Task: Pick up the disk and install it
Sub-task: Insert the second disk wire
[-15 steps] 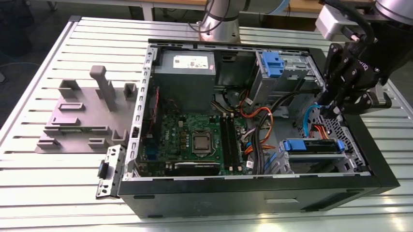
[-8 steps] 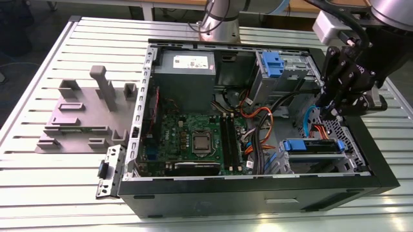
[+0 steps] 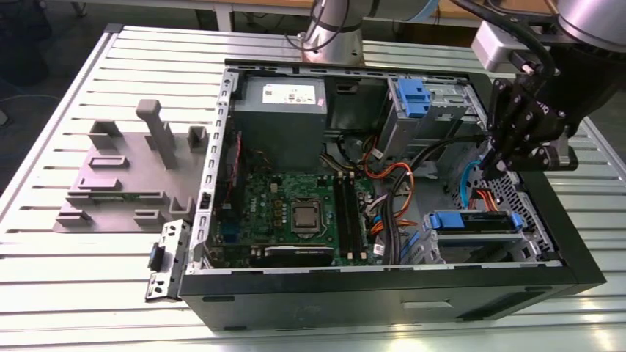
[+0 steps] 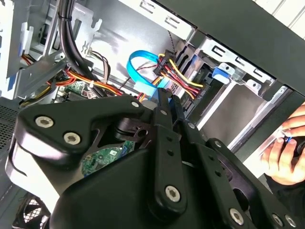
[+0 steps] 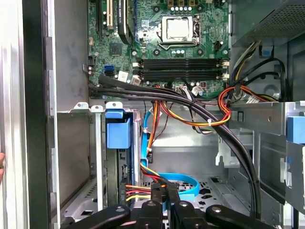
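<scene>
White slatted desk (image 3: 59, 293); silver hard-drive disk with blue rails (image 3: 476, 226) seated in open black computer case (image 3: 391, 301); black gripper (image 5: 165, 198) narrow, holding a cable, above bay.

open bay floor (image 5: 190, 152) | cables (image 5: 200, 112) cross above | blue ribbon cable (image 5: 183, 183) below

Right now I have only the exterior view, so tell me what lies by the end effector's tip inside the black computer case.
Observer: In the first wrist view, a flat light-blue ribbon cable loops just beyond the end effector.
Operator: Report its fingers.
Observer: In the second wrist view they stand nearly shut with a cable between them.
Operator: Check around the case.
Observer: In the second wrist view, a person's hand is just outside the black computer case.
</scene>
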Controlling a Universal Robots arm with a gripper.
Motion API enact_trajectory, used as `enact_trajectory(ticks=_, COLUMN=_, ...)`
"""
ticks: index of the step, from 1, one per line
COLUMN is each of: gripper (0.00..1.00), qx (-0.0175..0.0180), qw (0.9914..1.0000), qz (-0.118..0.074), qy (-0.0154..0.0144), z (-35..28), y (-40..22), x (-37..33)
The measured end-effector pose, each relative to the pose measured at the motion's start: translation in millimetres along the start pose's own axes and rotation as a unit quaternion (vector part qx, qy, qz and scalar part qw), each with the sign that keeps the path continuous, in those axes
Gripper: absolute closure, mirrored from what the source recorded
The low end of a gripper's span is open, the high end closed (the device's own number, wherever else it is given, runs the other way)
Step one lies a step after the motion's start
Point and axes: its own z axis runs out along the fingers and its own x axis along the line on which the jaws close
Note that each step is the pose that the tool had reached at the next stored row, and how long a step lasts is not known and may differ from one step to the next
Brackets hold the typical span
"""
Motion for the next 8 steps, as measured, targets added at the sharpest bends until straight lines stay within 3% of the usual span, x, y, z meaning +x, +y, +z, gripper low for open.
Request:
enact_trajectory(ticks=4, gripper=0.84, qx=0.0008, qw=1.0, qz=0.0, qy=-0.0001, z=1.4, y=0.2, x=0.0)
enact_trajectory(ticks=8, gripper=0.84, qx=0.0091, qw=0.99996, qz=0.0, qy=-0.0002, z=3.6, y=5.0, x=0.3)
